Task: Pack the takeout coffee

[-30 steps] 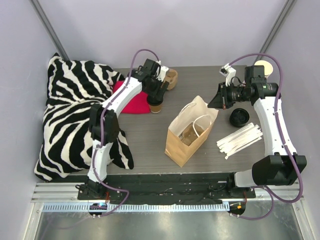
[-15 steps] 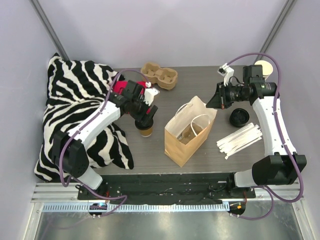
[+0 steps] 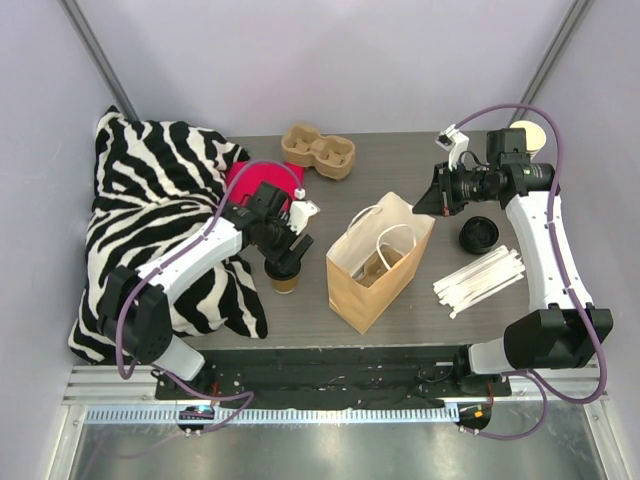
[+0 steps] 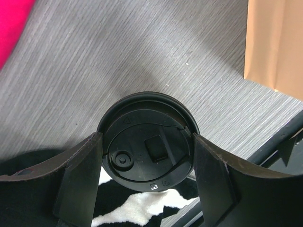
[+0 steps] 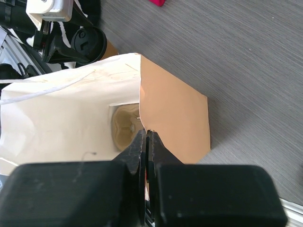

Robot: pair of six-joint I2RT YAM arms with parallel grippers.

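Lidded takeout coffee (image 4: 147,151) clamped between left fingers (image 4: 78,179); paper bag (image 3: 365,285) rim pinched by closed right fingers (image 5: 135,151). Best kept upright above opening.

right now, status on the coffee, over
Left gripper shut on coffee cup beside paper bag. Right gripper pinching bag rim. Pulp carrier in bag bottom.

Left tool (image 3: 284,259) points down with jaws spread wide; right tool (image 3: 428,205) points leftward, jaws pinched closed.
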